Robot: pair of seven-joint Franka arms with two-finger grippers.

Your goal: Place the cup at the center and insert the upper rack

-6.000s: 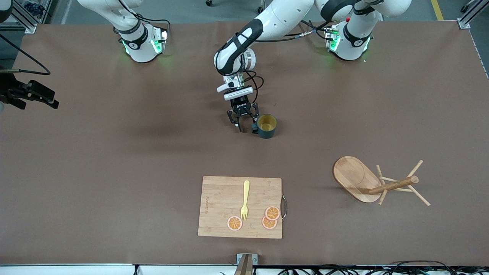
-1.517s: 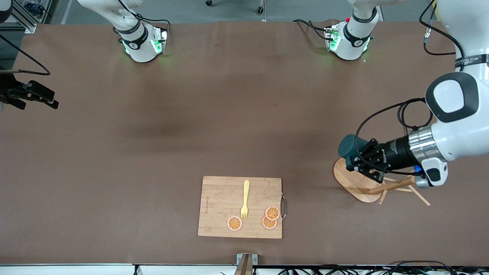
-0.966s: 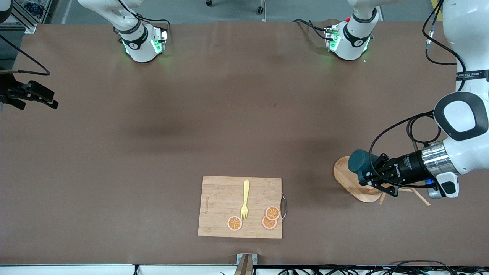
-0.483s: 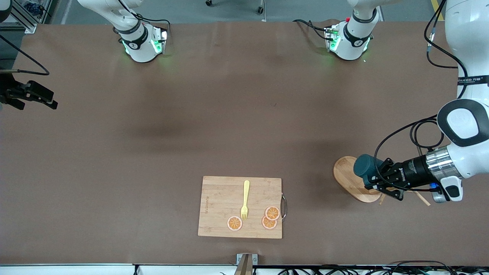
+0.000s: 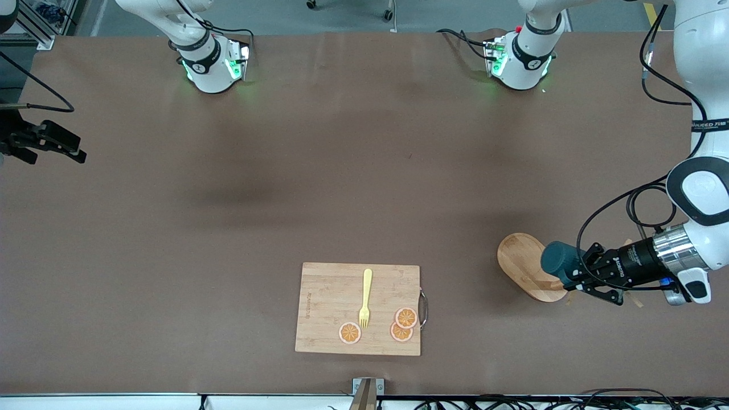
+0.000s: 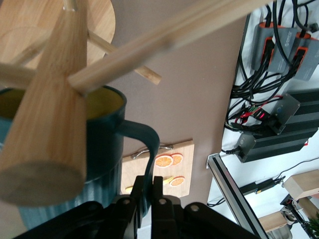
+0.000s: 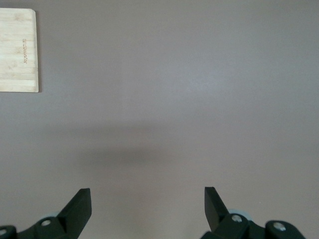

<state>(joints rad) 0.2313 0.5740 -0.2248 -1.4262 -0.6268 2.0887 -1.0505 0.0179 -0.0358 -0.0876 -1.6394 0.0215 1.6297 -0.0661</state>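
Carried from mid-surface, cup [image 5: 558,259] clamped by its handle in left end effector [image 5: 582,275] now mouths the upper rack [image 5: 527,273] post; push slowly, square; right end effector [image 7: 147,209] waits, fingers apart.

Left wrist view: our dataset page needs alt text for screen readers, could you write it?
The left gripper is shut on the handle of a teal cup, whose mouth is behind the thick post of the tipped-over wooden mug tree. A cutting board lies on the table.

My brown desk [image 5: 319,171] spans the room; grey floor [image 5: 342,14] lies above it, black cables [image 5: 569,398] along its near edge.
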